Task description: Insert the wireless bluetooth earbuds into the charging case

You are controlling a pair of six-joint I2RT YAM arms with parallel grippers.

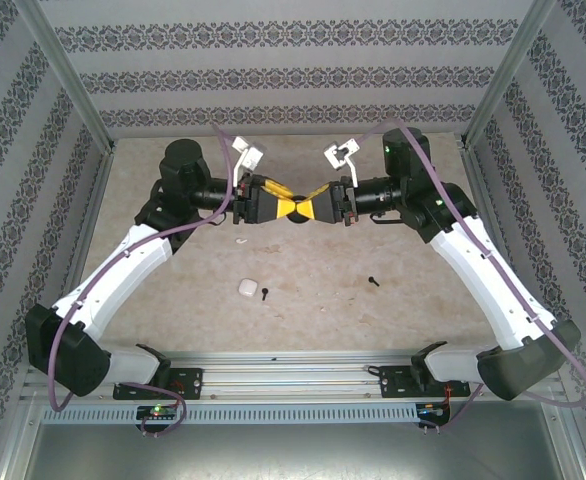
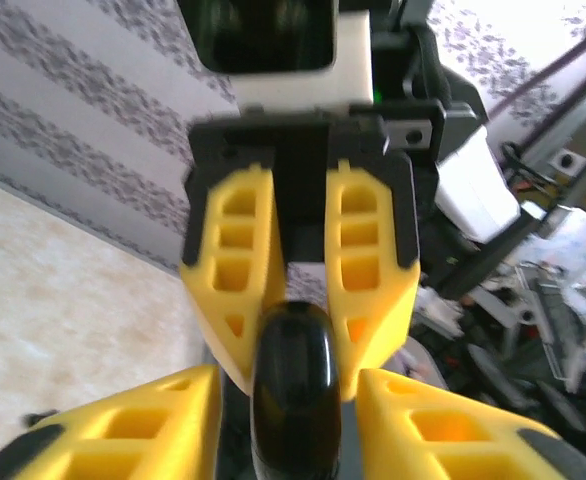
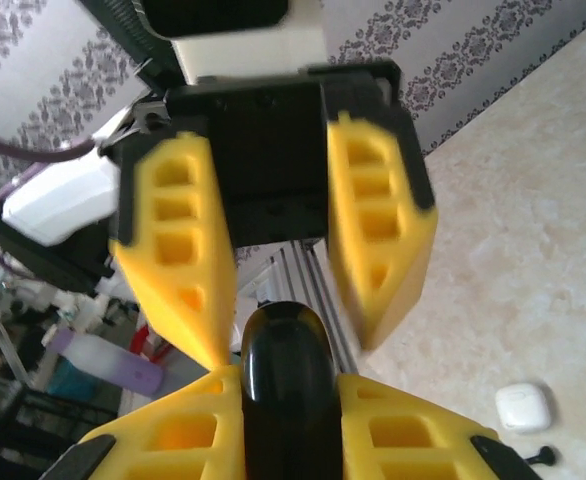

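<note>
1. Desk, left of centre toward the near edge: the white charging case lies there. A small dark earbud sits just beside it, and a second earbud lies well apart, right of centre.
2. Above the desk's middle my arms meet tip to tip around a glossy black oval piece; what it is I cannot tell.
3. My right jaws are closed narrow against its sides; my left jaws stand a little open, clear of it.
4. I judge the right grip should be firm before the left backs straight off, no twist, or the slick piece may drop.
</note>
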